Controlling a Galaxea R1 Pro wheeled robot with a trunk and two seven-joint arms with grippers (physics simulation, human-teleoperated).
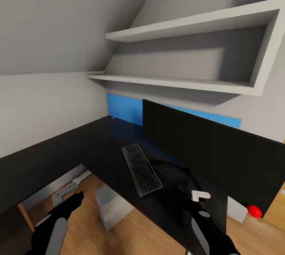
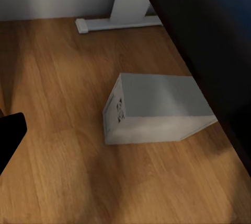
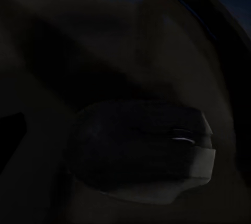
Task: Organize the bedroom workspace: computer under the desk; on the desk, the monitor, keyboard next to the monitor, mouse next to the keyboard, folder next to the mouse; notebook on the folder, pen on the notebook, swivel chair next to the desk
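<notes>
Directly before the right gripper (image 1: 189, 202), close over the desk (image 1: 99, 144), lies the mouse (image 3: 144, 151), right of the keyboard (image 1: 141, 169); finger spacing cannot be told.

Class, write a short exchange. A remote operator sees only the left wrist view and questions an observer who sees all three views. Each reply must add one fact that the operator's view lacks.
Operator: I see the white computer on the wood floor beside the desk edge. Is the keyboard up on top?
Observer: Yes. In the head view the keyboard lies flat on the black desk top, just in front of the monitor.
Operator: And what is the right arm's camera looking at?
Observer: The right wrist view shows a dark rounded thing close up, probably the mouse. The picture is too dark to tell whether it is gripped.
</notes>
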